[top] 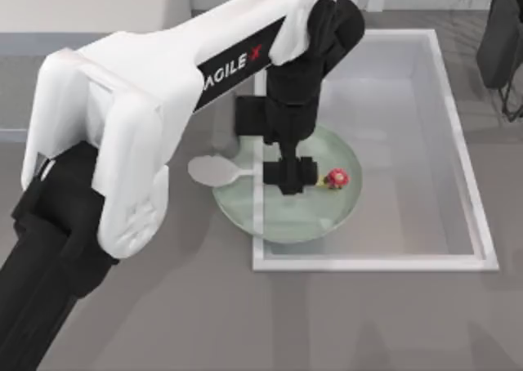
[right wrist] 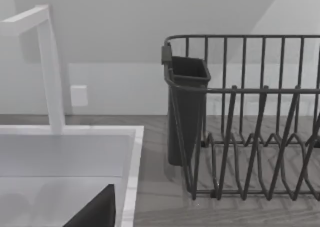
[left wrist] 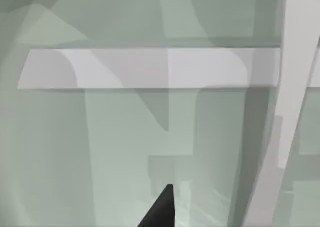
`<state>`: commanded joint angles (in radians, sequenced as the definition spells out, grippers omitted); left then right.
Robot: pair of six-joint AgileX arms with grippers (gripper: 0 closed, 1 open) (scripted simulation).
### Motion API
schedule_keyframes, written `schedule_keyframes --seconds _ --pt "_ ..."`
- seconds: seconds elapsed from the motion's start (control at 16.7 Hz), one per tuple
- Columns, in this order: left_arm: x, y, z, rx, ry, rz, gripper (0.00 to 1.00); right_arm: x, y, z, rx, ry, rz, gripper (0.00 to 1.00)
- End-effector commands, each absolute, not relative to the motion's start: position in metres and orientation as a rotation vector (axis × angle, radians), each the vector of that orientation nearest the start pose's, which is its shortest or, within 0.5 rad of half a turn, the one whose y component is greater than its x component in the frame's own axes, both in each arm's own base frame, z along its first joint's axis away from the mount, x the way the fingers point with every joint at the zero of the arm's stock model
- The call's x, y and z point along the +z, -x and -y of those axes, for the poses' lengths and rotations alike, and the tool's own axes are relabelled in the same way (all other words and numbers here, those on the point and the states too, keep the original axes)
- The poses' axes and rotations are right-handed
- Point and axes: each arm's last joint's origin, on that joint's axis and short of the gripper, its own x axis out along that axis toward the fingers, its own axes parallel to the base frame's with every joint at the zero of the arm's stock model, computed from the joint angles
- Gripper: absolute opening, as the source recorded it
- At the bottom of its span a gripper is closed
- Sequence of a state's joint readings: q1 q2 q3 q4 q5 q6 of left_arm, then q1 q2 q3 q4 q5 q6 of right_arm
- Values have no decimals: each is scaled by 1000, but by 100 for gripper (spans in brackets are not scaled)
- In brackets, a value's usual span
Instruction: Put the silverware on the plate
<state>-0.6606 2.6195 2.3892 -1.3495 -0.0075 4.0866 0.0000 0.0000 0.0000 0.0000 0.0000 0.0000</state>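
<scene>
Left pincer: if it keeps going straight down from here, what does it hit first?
Most likely the plate: the left pincer points down over its green surface, beside the spoon. Height above it is unclear.

Counter (top: pixel 204 322): grey, wood-grained, spreading out on every side of the sink.
Sink (top: pixel 470 183): white rectangular basin sunk in the counter, directly under and right of the left pincer.
Faucet (right wrist: pixel 47 62): white, square-edged, rising behind the sink.
Rack (right wrist: pixel 260 117): dark wire dish rack with a cup, on the counter beyond the sink's right rim.
Wall (right wrist: pixel 150 17): plain, pale, softly shadowed.
</scene>
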Motion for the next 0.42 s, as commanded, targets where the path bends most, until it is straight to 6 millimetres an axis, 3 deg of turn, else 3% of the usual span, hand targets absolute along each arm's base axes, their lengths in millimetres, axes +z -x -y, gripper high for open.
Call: schedule_keyframes --seconds 0.12,0.42 --pt "135 -404 305 1201 1181 -1205 100 160 -106 1 0 0 0 100" --pt "135 -404 305 1201 1181 -1205 100 160 -106 1 0 0 0 100"
